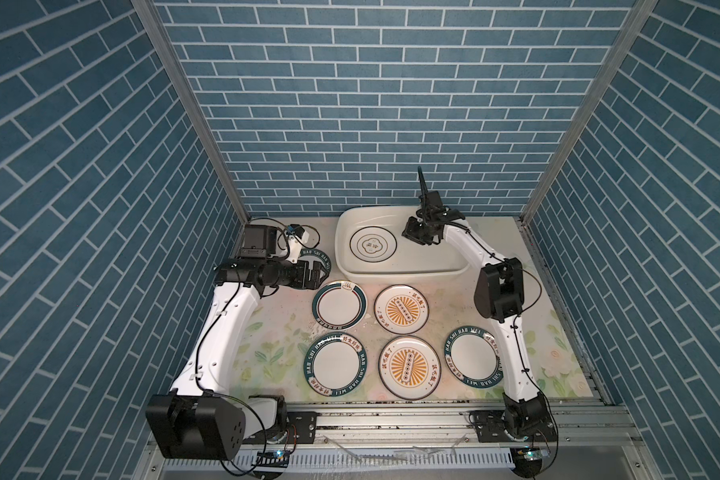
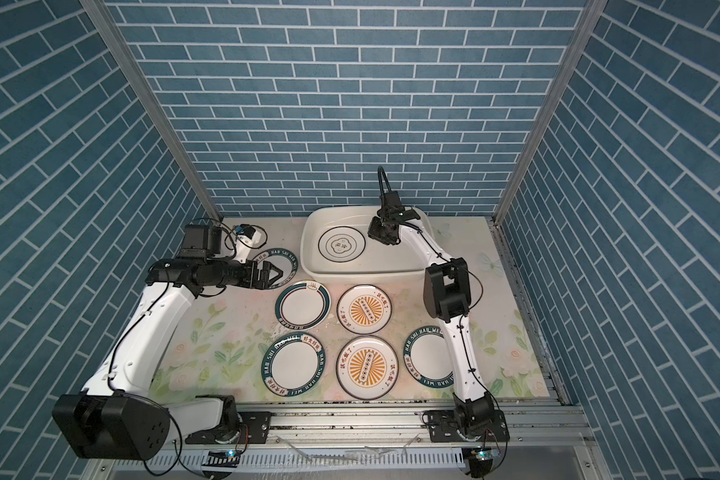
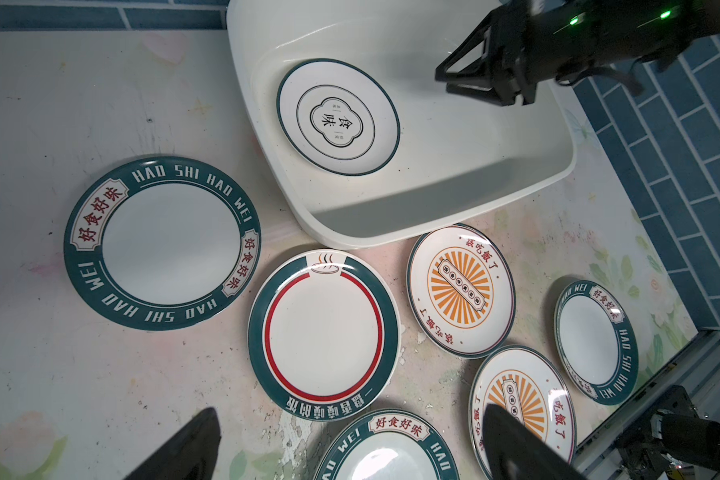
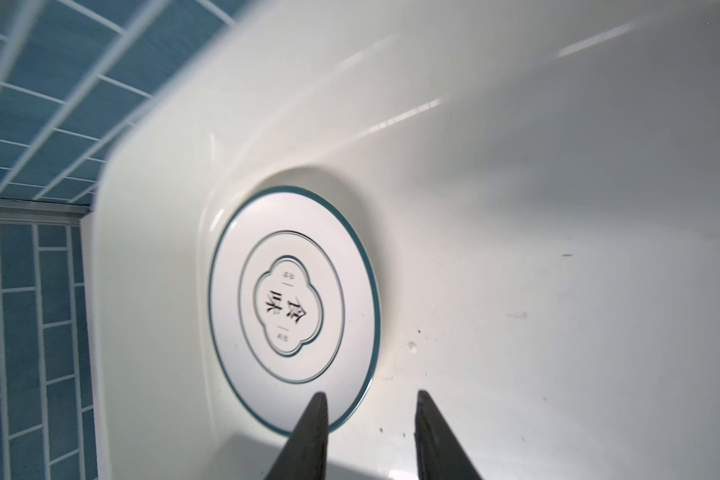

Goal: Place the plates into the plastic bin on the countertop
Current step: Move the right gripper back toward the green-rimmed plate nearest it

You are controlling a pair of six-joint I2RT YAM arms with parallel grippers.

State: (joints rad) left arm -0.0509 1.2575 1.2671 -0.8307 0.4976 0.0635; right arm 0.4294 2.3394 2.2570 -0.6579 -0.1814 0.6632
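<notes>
The white plastic bin [image 1: 404,274] stands at the back of the flowered countertop [image 1: 267,345]. One plate with thin rings [image 1: 373,245] [image 4: 294,307] lies flat in its left half. My right gripper [image 1: 412,237] [image 4: 371,397] hangs over the bin beside that plate, open and empty. Six plates lie on the countertop: a teal lettered one [image 3: 163,243] at the back left, a red-ringed teal one [image 1: 339,307], two sunburst ones [image 1: 402,309] [image 1: 408,368], and two more teal lettered ones [image 1: 336,365] [image 1: 472,357]. My left gripper [image 1: 323,276] [image 3: 352,407] hovers open above the back-left plate's edge.
Blue brick walls close in the back and both sides. A metal rail [image 1: 391,415] with both arm bases runs along the front edge. The right arm [image 1: 512,357] passes over the front-right teal plate. The bin's right half [image 4: 558,291] holds nothing.
</notes>
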